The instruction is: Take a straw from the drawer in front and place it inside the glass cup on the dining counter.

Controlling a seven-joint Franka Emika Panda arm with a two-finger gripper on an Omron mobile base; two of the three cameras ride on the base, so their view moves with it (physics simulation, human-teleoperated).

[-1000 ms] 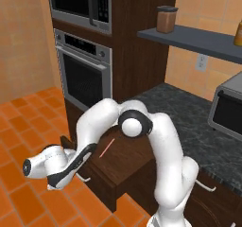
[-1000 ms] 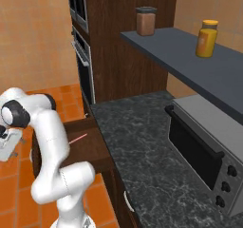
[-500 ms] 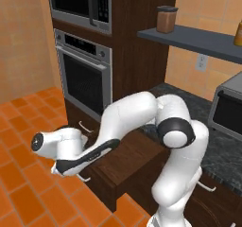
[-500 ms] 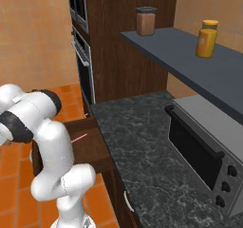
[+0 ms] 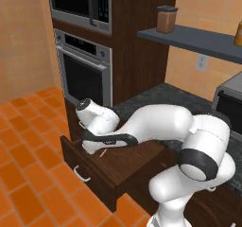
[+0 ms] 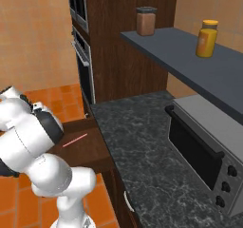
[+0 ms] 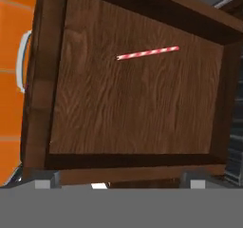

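Observation:
The drawer (image 5: 120, 171) is pulled open, dark brown, with a curved silver handle (image 5: 81, 174) on its front. A red and white striped straw (image 7: 148, 52) lies flat on the drawer floor (image 7: 133, 108), alone, toward its far side; it also shows as a thin pink line, the straw (image 6: 75, 139). My gripper (image 5: 97, 148) hovers above the drawer, pointing down into it, well clear of the straw. Its fingertips (image 7: 42, 185) stand wide apart at the bottom of the hand view, open and holding nothing. The glass cup and the dining counter are out of view.
A wall oven (image 5: 87, 77) and a microwave (image 5: 80, 4) rise behind the drawer. A dark speckled counter (image 6: 142, 151) carries a toaster oven (image 6: 204, 146). Above it a shelf (image 6: 175, 51) holds a brown jar (image 6: 146, 21) and a yellow jar (image 6: 207, 38). Orange floor tiles (image 5: 28, 126) lie in front.
The arm has swung up from low over the floor at the left to above the open drawer. The jaws stayed open; the straw has not moved.

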